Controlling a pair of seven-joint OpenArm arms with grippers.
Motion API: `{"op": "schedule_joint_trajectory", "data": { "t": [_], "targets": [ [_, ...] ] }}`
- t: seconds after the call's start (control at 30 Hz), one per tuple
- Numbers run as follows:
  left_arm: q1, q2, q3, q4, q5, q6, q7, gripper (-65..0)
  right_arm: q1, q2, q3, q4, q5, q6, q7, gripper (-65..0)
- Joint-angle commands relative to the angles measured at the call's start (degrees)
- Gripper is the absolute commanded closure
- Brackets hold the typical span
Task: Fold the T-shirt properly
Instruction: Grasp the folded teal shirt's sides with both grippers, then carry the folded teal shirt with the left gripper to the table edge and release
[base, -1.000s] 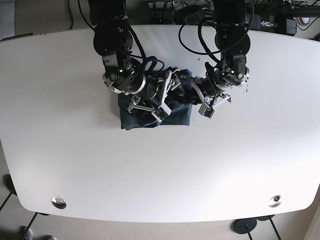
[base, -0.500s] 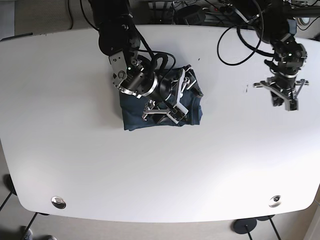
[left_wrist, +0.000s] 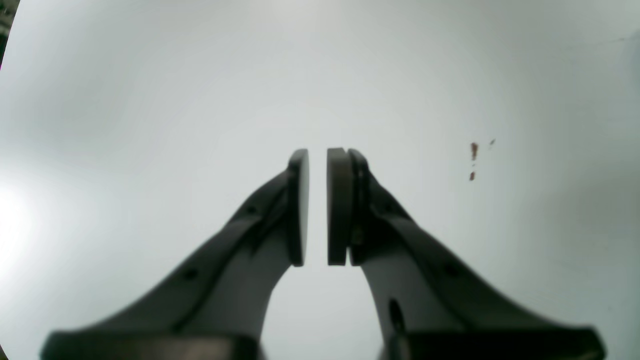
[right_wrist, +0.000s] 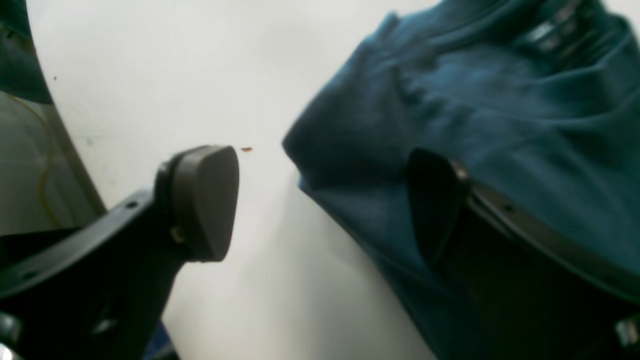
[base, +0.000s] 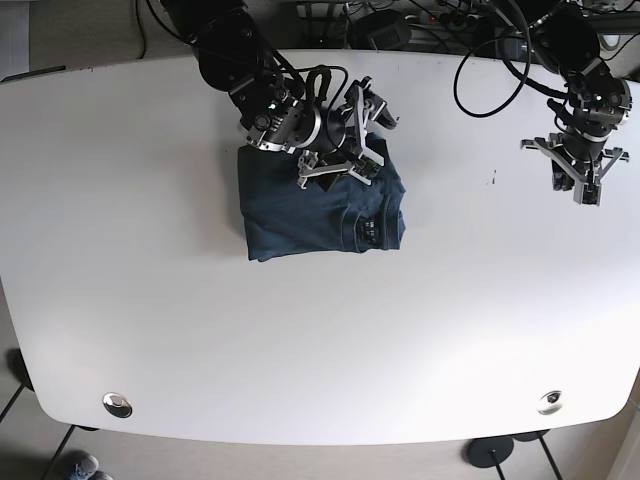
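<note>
So your right gripper (base: 350, 140) sits near the middle of the base view, reaching in from the top edge with the arm bent down and angled toward the middle of the bench (base: 300, 350). Its jaws are spread wide and there's nothing between them. In the right wrist view one finger (right_wrist: 200, 200) hangs over bare white surface and the other finger (right_wrist: 440, 200) is over the cloth, so the gripper straddles the shirt's edge. Can't tell from that view if the finger on the cloth side is actually touching the fabric.

The T-shirt (base: 315, 205) is dark blue and lies as a folded, roughly rectangular bundle on the bench, in the middle toward the back, right under and just in front of that gripper. A small printed label patch shows on its right-hand part. The upper right corner looks a bit rumpled where the gripper is.

No containers anywhere, just the bench with two small round metal fittings near the front corners.

Over on the right, your left gripper (base: 580, 180) is well apart from the shirt, pointing down at bare bench. In the left wrist view its pads (left_wrist: 299, 210) are nearly together with only a thin slit between them, holding nothing. A few tiny reddish specks (left_wrist: 473, 150) sit on the surface beside it.
</note>
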Motion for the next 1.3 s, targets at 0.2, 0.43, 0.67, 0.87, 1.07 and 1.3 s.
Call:
{"op": "schedule_joint_trajectory", "data": {
  "t": [0.2,0.43,0.67,0.87,1.07,1.3],
  "targets": [
    [1.0,2.0,13.9,7.3,-0.5,0.1,-1.2,-4.7,-2.4,0.1,0.4,8.8,0.5,0.67,1.4,-50.1],
    [6.1,7.3,32.2,9.5,-0.3,0.1,-1.2,-4.7,7.8,0.9,21.9,10.0,0.7,0.84,1.4,-19.3],
    [9.8,8.7,41.8,8.8,-0.6,0.1,-1.2,-4.7,21.1,4.2,27.4,-13.5,0.3,4.71,7.5,-3.2],
    [8.0,8.6,42.5,2.2,-0.6,0.1,-1.2,-4.7,23.5,8.1,22.4,-29.3,0.2,5.59,21.1,-3.0],
    [-3.2,8.3,36.1,-10.7,-0.2,0.1,-1.2,-4.9,19.5,10.5,22.5,-29.4,0.7,7.79,24.0,-2.9],
    [-24.9,4.9,35.8,-33.0,-0.2,0.1,-2.8,-4.9,10.6,10.6,22.9,-20.3,0.7,7.35,23.8,-2.9]
  ]
}}
